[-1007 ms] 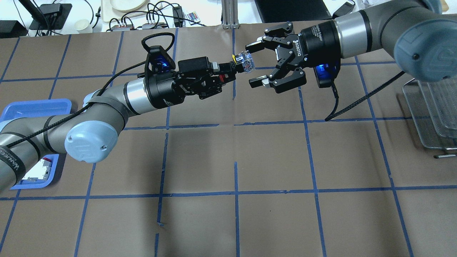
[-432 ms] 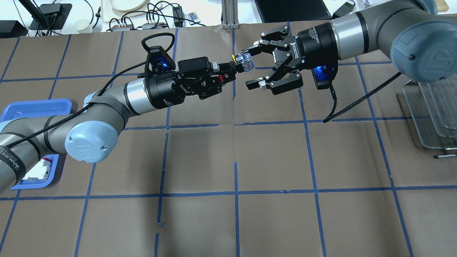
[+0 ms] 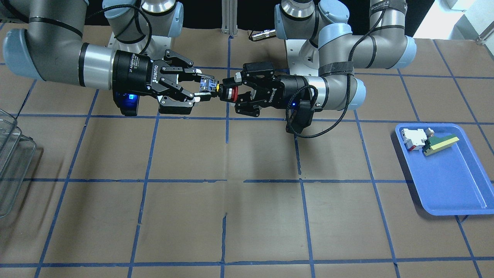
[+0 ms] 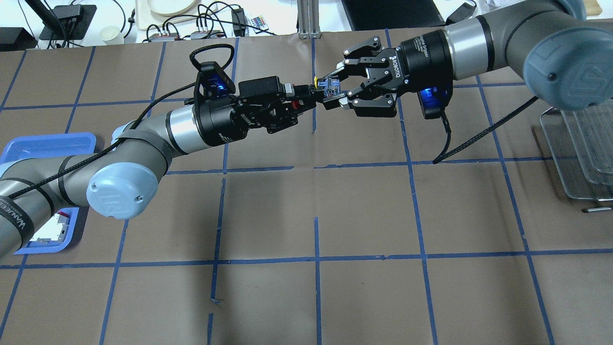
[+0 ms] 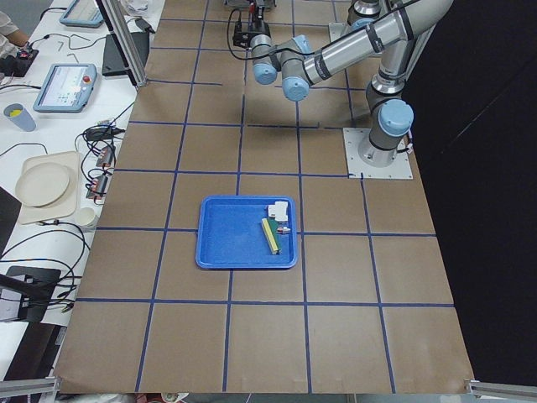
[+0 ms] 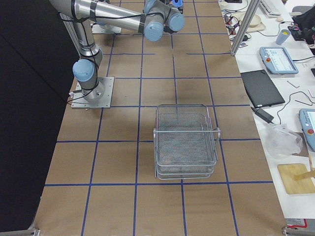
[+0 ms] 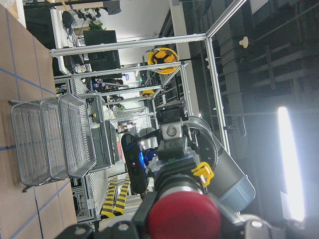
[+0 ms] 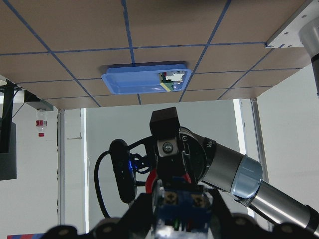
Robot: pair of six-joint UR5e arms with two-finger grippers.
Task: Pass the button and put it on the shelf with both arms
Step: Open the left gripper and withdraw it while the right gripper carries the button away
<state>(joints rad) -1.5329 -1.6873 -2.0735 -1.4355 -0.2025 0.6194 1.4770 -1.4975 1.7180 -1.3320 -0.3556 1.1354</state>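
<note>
The left gripper point(image 3: 231, 94) pinches the button point(image 3: 217, 88) by its red cap; the right gripper point(image 3: 203, 87) is closing on its clear block.

The front view's left edge cuts off the shelf point(image 3: 11, 154); from overhead the blue tray point(image 4: 45, 141) hides mostly under the left arm point(image 4: 143, 134); fingers of the left hand point(image 3: 228, 93) and right hand point(image 3: 205, 90) cover part of the button point(image 3: 213, 87); its red cap is blurry up close.
</note>
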